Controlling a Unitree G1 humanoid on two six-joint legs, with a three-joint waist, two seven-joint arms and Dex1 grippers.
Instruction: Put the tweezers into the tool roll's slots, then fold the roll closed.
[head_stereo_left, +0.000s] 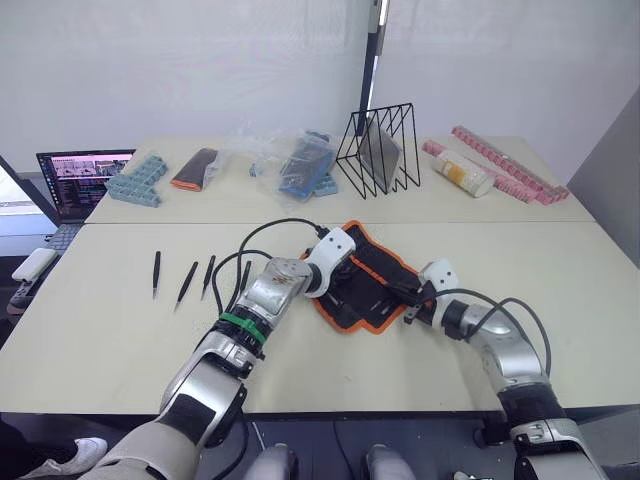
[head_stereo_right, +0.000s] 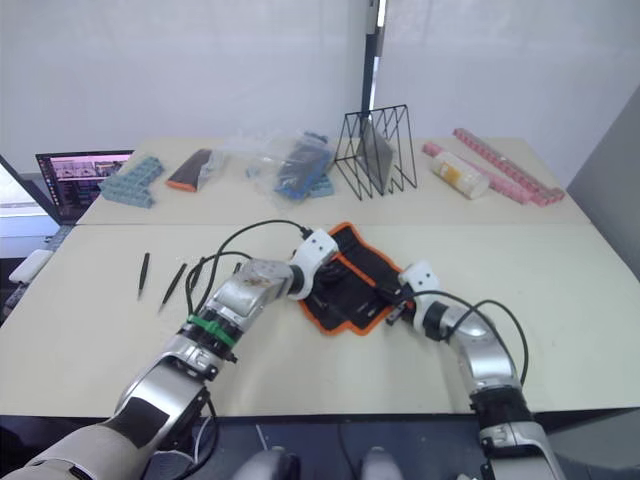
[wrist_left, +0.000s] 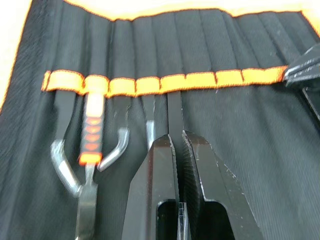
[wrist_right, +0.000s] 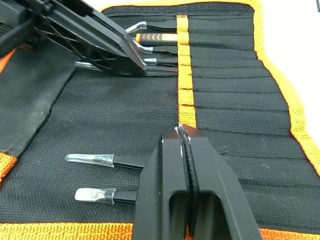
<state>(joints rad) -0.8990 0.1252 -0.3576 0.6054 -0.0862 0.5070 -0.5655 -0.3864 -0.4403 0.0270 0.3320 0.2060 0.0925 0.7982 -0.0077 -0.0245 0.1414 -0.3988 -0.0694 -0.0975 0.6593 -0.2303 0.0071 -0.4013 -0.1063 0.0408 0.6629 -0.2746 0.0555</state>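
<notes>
Closest in are my left jaws, clamped together on one slim black tweezer (wrist_left: 175, 107). Its long axis runs straight ahead of the jaws, in line with the stitched channels of the tool roll (head_stereo_left: 365, 265). Its far end passes under the orange stripe (wrist_left: 200, 80), so I judge it is partly seated in one of the slots (wrist_right: 225, 100). The coming push needs only to follow that same line, deeper into the pocket.

My right jaws are together too, pressed down on the black fabric near the stripe on the roll's opposite side. A thin dark strip sits between them, though I cannot tell whether it is cord or a fold of cloth. I take this as steadying the roll.

The roll lies open and flat in the middle of the desk (head_stereo_left: 100, 340), between my two arms, with its orange edging showing all round. Beside the held tweezer, an orange-handled tool (wrist_left: 92, 130) and some bent silver tips are already tucked under the stripe. Two clear-capped tools (wrist_right: 100, 160) lie nearer my right jaws.

At least three loose tweezers (head_stereo_left: 187, 284) lie on the desk well to the left of the roll. They are side by side with their lengths pointing roughly away from me. My left arm is the nearer one for fetching them.
</notes>
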